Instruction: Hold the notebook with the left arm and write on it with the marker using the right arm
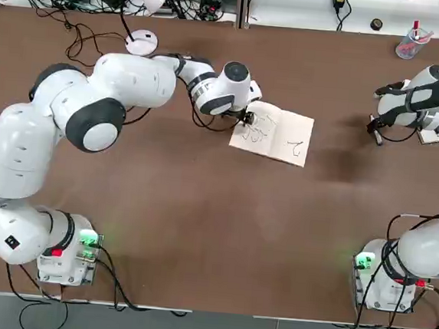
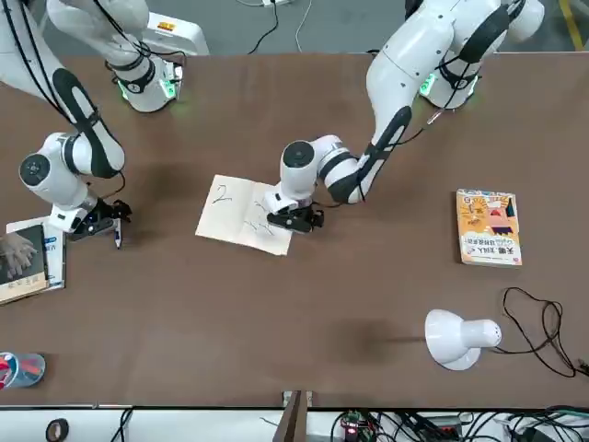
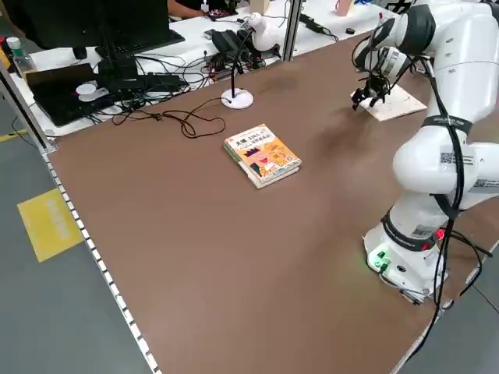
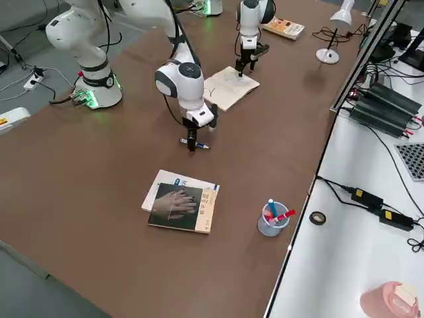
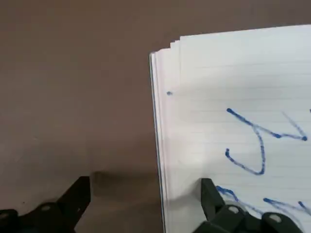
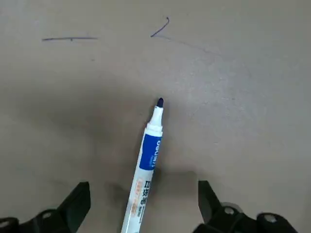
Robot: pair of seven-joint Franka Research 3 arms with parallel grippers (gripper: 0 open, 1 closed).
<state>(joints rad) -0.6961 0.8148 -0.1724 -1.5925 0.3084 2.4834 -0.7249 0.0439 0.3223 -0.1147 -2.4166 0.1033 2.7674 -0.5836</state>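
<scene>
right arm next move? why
Probably lower the right gripper and close on the marker. It lies flat on the table between the open fingers, uncapped and not gripped. The left gripper sits at the notebook edge, one finger on the page, so pinning looks handled.

"deli" brand on marker (image 6: pixel 146 167) barrel

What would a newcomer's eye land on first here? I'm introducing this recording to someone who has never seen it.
First, the left arm stretched across the table, its left gripper open, one finger on the scribbled notebook near the middle and the other off its edge. Next, the right gripper by the table's right side, open over the marker lying uncapped on the bare brown table.
</scene>
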